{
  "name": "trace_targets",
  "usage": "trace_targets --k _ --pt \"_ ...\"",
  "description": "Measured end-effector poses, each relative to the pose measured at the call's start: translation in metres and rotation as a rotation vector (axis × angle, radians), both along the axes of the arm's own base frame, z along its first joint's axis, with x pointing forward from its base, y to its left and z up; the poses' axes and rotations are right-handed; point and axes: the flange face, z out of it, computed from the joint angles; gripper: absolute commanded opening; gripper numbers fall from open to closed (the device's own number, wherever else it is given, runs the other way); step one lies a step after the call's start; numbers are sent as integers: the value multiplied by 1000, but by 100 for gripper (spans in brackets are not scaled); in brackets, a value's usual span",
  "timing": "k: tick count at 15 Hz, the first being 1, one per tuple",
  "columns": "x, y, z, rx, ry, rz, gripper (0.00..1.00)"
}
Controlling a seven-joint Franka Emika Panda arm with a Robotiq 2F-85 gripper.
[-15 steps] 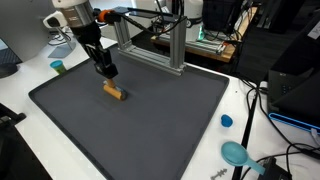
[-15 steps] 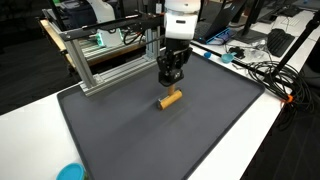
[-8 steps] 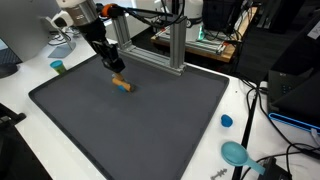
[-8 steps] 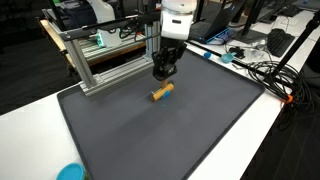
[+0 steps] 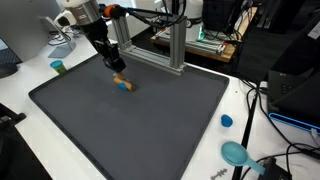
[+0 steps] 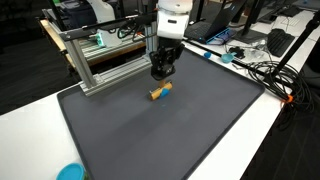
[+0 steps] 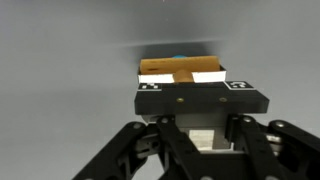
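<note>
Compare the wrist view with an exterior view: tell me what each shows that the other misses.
Only the wrist view: the white marked pads on the fingers, seen up close.
Only an exterior view: the arm, the metal frame, and a blue cap and cables on the white table.
Both: the gripper holding the wooden cylinder over the grey mat.

White table (image 5: 238,100) carries dark mat (image 5: 130,125) — blue cap (image 5: 227,121).
</note>
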Motion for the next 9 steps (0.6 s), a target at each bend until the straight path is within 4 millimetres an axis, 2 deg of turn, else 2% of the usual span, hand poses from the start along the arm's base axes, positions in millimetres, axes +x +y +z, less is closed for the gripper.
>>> trace_targets --k 6,9 --pt "-5 0 1 -4 -29 -7 22" --pt "-6 -3 1 -13 -39 -71 22"
